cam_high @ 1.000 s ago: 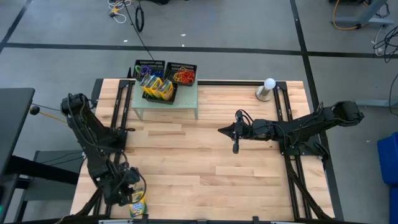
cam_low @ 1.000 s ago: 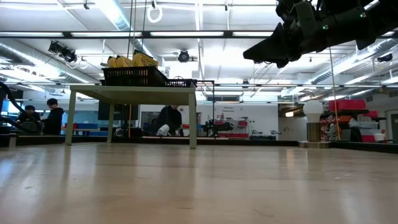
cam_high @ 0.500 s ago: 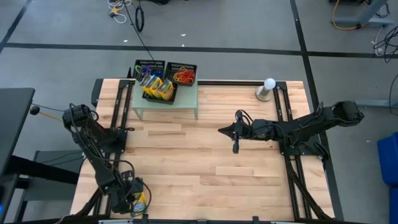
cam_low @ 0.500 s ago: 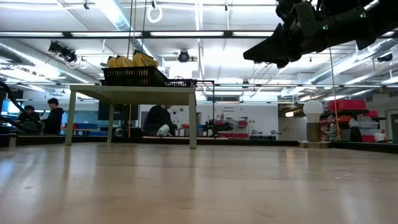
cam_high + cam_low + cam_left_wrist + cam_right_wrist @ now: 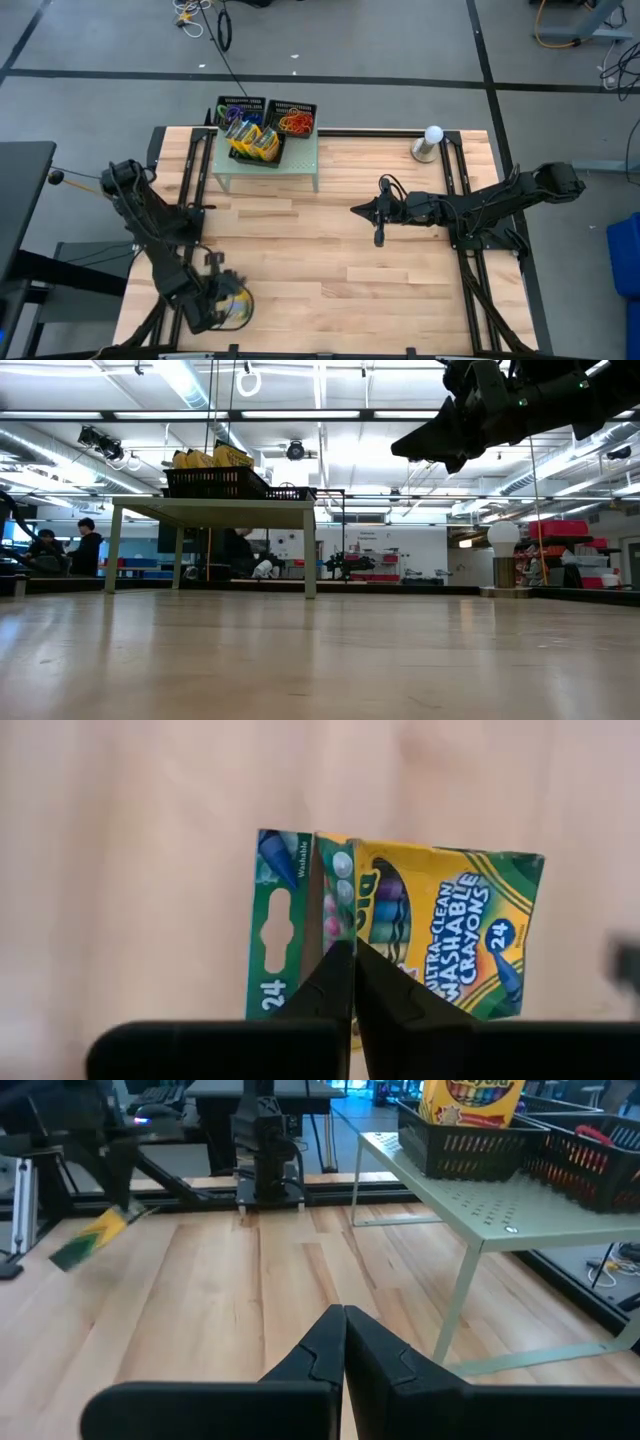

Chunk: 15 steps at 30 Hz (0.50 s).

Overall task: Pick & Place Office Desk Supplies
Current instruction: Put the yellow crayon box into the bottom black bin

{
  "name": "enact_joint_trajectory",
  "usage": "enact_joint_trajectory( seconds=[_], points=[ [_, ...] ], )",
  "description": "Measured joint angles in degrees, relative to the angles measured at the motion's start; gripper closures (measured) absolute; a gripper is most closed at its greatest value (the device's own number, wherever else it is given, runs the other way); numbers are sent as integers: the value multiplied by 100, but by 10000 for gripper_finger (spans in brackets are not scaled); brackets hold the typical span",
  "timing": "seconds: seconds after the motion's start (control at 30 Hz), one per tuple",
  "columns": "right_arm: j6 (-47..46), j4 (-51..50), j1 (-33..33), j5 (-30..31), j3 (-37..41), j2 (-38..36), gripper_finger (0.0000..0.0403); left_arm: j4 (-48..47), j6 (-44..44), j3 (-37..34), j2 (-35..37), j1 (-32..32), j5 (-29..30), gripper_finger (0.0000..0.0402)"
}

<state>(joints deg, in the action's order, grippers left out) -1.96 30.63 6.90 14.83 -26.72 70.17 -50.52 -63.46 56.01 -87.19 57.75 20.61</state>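
On the wooden table [image 5: 330,250], near its front-left corner, the left gripper [image 5: 228,305] pinches a crayon box [image 5: 400,935] by its hang-tab edge; the trays [image 5: 265,125] lie side by side at the back, while the right gripper [image 5: 378,238], pressed together, waits mid-table

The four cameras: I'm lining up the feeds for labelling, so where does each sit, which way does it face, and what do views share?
High: overhead, straight down; both arms, left gripper shut on the crayon box.
Low: table height, level across; right arm overhead, small table.
Left wrist: past its shut fingers at the crayon box.
Right wrist: past its shut gripper; shares the small table, black trays.
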Motion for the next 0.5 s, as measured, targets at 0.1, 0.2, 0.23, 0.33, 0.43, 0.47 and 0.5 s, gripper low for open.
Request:
enact_joint_trajectory(
  seconds=[0.1,0.2,0.23,0.33,0.43,0.47,0.5],
  points=[
    [-38,226,0,1,0,160,392,-554,419,280,54,-393,982,396],
    [-81,766,0,-23,-9,554,392,-815,768,330,58,-879,1677,396],
    [-79,951,-3,-32,-9,727,391,-806,903,330,58,-1058,1851,396],
    [-175,1599,-79,-265,-47,1356,391,-762,1249,330,58,-1571,2441,396],
    [-494,1887,-203,-470,-304,2005,376,-595,1653,335,58,-2032,2997,396],
    [-570,1889,-241,-536,-415,2193,366,-553,1813,351,58,-2169,3126,396],
    [-641,1891,-272,-612,-550,2404,355,-472,1998,369,58,-2291,3240,396]
  ],
)
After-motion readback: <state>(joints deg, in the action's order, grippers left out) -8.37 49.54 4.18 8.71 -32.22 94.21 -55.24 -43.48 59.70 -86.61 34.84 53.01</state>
